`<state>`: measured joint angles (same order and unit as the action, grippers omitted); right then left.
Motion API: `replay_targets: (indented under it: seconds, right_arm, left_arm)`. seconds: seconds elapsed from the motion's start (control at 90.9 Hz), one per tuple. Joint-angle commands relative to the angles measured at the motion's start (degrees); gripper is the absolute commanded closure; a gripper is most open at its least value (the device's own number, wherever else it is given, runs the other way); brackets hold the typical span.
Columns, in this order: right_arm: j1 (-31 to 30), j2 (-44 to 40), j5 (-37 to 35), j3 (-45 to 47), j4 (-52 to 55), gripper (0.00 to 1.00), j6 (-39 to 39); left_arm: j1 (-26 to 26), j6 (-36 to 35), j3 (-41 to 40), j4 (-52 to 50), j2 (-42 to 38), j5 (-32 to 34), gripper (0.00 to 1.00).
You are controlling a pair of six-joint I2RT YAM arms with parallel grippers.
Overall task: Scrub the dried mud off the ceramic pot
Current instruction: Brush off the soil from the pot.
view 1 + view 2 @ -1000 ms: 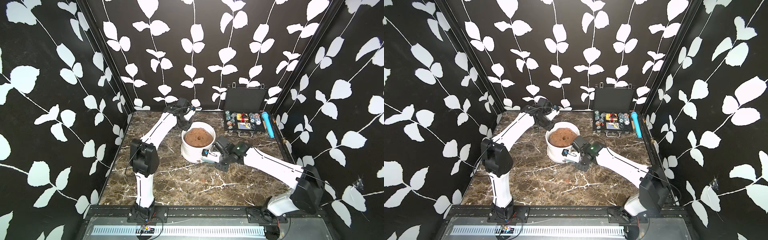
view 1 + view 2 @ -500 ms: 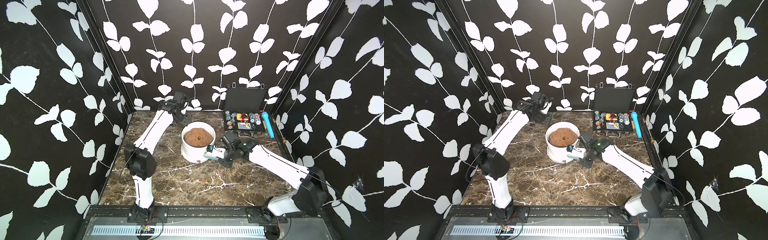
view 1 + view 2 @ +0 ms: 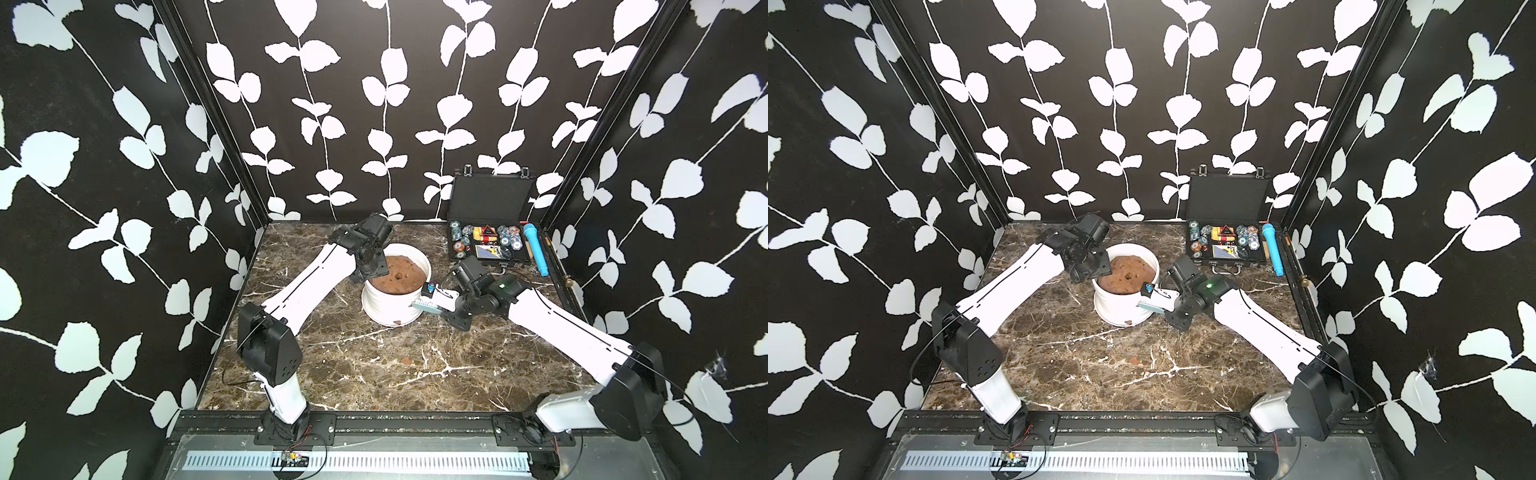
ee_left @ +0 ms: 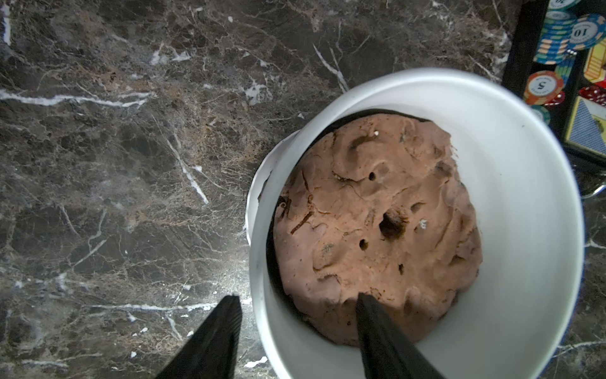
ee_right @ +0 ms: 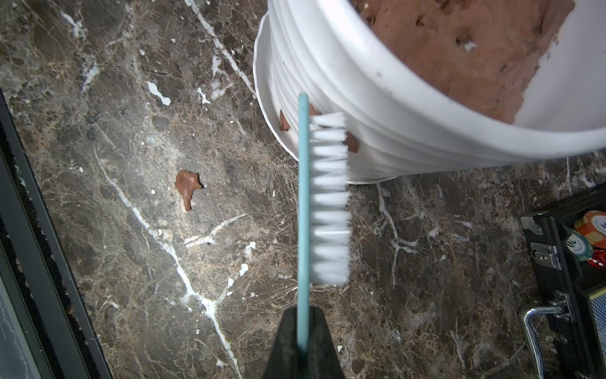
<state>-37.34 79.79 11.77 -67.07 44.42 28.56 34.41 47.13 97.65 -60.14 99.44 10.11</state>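
Step in hand: brushing the pot wall. The ceramic pot (image 3: 390,309) stands on its saucer (image 5: 370,178) on the marble table (image 3: 374,374), between the two arms, filled by a domed brown mass (image 3: 399,276). The right gripper (image 5: 303,316) is clamped on the teal spine of the brush (image 5: 329,197), bristles facing the wall. The end rows appear to touch the ribs at the dried mud (image 5: 353,143), a blotch low on the wall — a second blotch (image 5: 284,122) sits just past the spine. The left gripper (image 4: 296,297) is spread open astride the rim, one finger outside, one over the brown mass; neither visibly presses the wall.

Procedure: close the left fingers (image 4: 223,331) on the rim first, so the pot cannot slide. Lay the bristles flat on the blotch, then stroke along the ribs — short passes, moderate pressure. One flake (image 5: 187,187) lies loose on the table, well apart from the pot.
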Motion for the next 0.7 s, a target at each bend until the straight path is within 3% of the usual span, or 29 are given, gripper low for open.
replay_targets:
  seconds: [0.0, 0.209, 0.484, 0.693]
  right_arm:
    - [0.47, -2.19, 1.73, 0.08, -0.66, 1.0, 0.28]
    - [0.71, -2.41, 2.2, 0.01, -0.33, 1.0, 0.71]
    - [0.7, -1.99, 3.34, 0.14, -0.65, 1.0, 0.56]
    - [0.65, -1.14, 4.0, -0.24, 0.33, 1.0, 0.93]
  left_arm:
    - [1.11, 5.31, -0.91, -1.15, 0.84, 1.26, 0.46]
    - [2.75, 6.16, -3.02, -2.86, 1.72, 1.22, 0.58]
    - [3.12, 5.47, -4.41, -3.2, 1.54, 1.26, 0.62]
    - [3.29, 5.56, -4.48, -2.77, 2.46, 1.83, 0.84]
